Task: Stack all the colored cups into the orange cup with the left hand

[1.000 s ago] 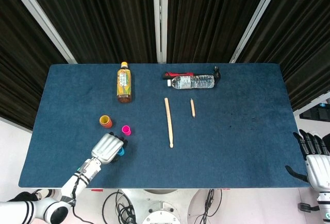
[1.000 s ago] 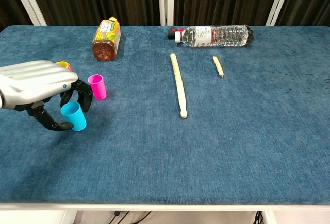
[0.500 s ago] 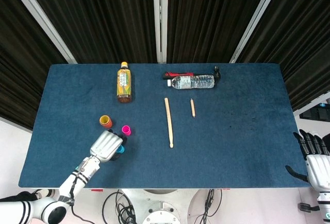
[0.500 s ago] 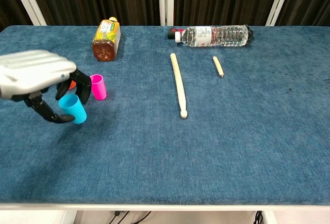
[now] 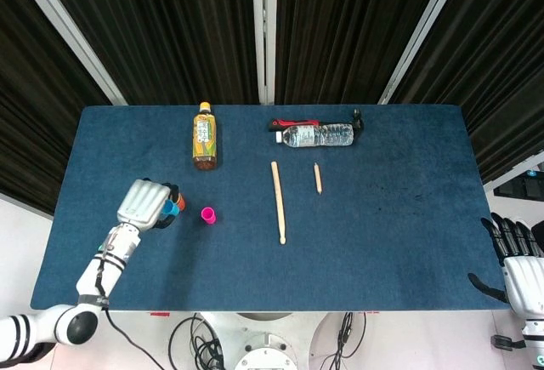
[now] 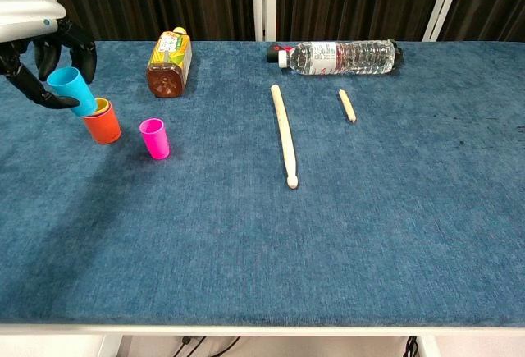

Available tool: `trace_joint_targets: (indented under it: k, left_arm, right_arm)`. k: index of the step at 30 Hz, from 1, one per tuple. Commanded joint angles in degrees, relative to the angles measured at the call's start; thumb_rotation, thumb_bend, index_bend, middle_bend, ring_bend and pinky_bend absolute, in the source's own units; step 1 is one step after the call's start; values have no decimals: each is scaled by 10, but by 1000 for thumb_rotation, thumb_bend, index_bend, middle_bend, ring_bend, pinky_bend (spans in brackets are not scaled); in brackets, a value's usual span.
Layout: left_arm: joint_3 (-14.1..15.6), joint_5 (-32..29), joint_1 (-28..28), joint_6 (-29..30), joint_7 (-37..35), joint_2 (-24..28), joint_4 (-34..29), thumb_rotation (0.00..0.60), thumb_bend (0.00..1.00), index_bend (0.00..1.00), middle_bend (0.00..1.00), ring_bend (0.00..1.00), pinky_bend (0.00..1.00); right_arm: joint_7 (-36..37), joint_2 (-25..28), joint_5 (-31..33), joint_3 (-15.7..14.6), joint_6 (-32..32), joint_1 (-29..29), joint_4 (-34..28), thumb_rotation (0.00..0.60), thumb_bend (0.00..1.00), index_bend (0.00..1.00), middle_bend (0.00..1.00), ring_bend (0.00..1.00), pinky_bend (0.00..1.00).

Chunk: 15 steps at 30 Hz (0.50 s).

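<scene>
The blue cup [image 6: 72,90] is being grasped, tilted, by the left hand [image 6: 37,38], just above the rim of the orange cup [image 6: 102,123]. The pink cup [image 6: 154,139] is being left standing just right of that hand. The right hand [image 5: 520,261] is being kept off the table [image 6: 344,234], fingers apart, holding nothing.
</scene>
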Motion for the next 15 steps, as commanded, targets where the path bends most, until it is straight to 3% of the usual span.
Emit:
trace_joint_targets:
  k: [1,15]
  left_arm:
    - [-17,-39,-24,-28,-13,-10,45,600,319,520,503,567,458]
    - [-11,-67,-49,-46,-28,-42,108,600,319,517,502,567,453]
  right_arm:
    - [-2,3,-5,-2,5,-2,-3,600,102,0,0,0,0]
    - [-1,4,1,-1,2,-3,-1,600,102,0,0,0,0]
